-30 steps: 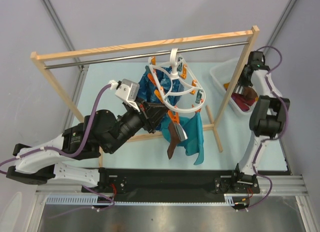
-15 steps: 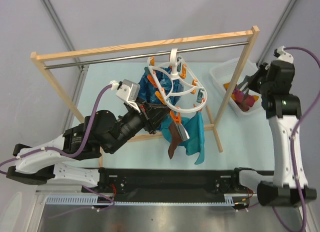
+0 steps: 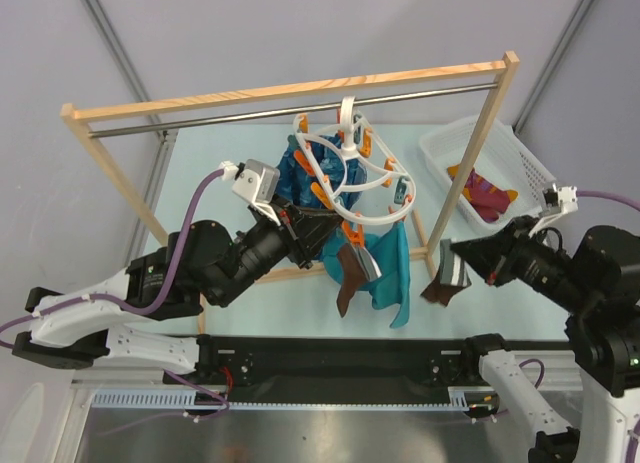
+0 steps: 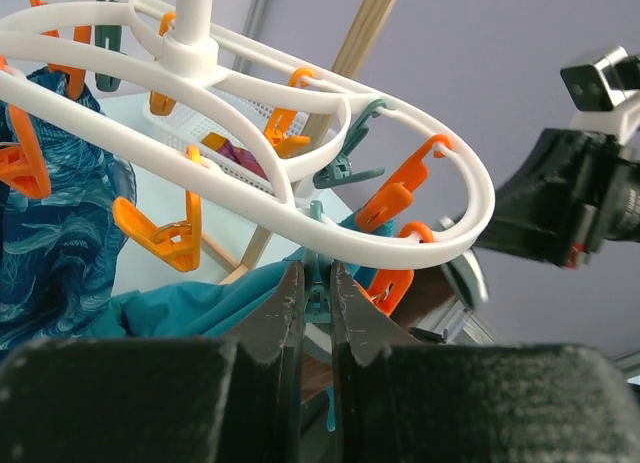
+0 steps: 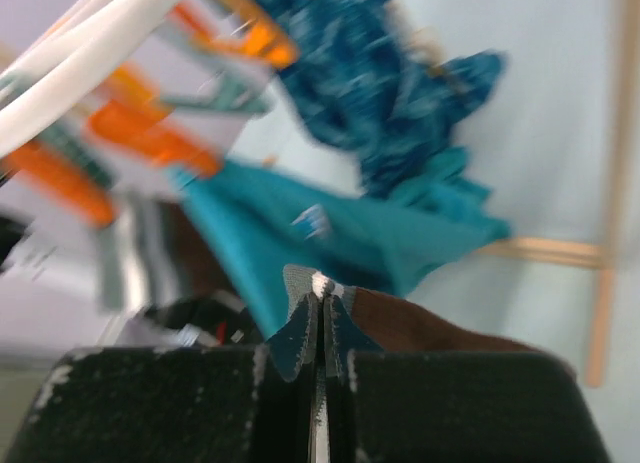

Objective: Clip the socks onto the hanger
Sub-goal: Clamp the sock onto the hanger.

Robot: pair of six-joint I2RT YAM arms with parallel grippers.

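1. The white hanger (image 3: pixel 346 143) is hung from the rack's metal bar (image 3: pixel 200 120).
2. A grey-teal clip (image 4: pixel 318 288) under its ring is pinched by the left jaws.
3. A dark brown sock (image 3: pixel 436 289) is pinched by the right jaws, right of the hanger.

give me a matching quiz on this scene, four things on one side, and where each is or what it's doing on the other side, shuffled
Things
1. hanger
2. striped socks
3. right claw
4. left claw

States
A. shut on a dark brown sock
B. lying in the white basket
C. hooked over the metal bar
D. shut on a grey-teal clip

Pairs: 1-C, 2-B, 3-A, 4-D
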